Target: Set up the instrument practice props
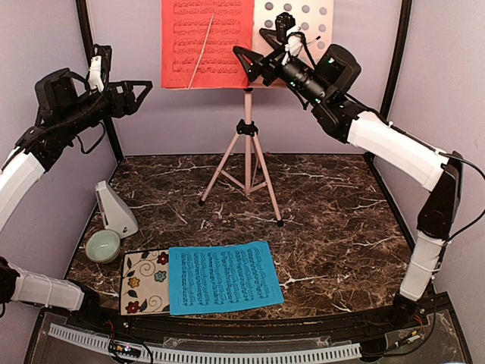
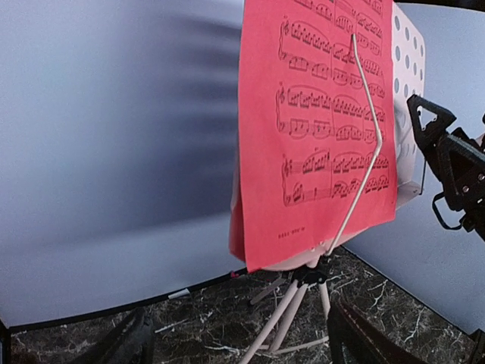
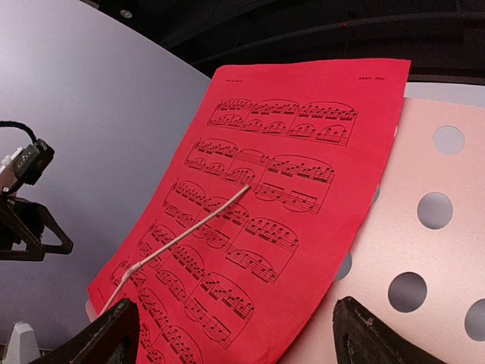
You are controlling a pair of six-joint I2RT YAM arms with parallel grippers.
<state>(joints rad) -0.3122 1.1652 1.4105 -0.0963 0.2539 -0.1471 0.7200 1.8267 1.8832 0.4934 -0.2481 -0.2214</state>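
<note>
The pale pink tripod music stand (image 1: pixel 248 152) stands at the back middle of the table. A red sheet of music (image 1: pixel 206 42) rests upright on its perforated desk (image 1: pixel 297 17) under a thin wire arm. My right gripper (image 1: pixel 244 67) hovers open at the red sheet's right edge, nothing held; in its wrist view the red sheet (image 3: pixel 288 212) and desk (image 3: pixel 424 250) lie past the spread gripper (image 3: pixel 242 343). My left gripper (image 1: pixel 144 97) hangs open in the air, left of the sheet (image 2: pixel 318 121). A blue sheet (image 1: pixel 225 277) lies flat at the front. The white metronome (image 1: pixel 115 208) stands at left.
A small pale green bowl (image 1: pixel 102 245) sits in front of the metronome, and a floral tile (image 1: pixel 144 282) lies partly under the blue sheet's left edge. Purple walls and black corner posts (image 1: pixel 395 68) enclose the dark marble table (image 1: pixel 333 227).
</note>
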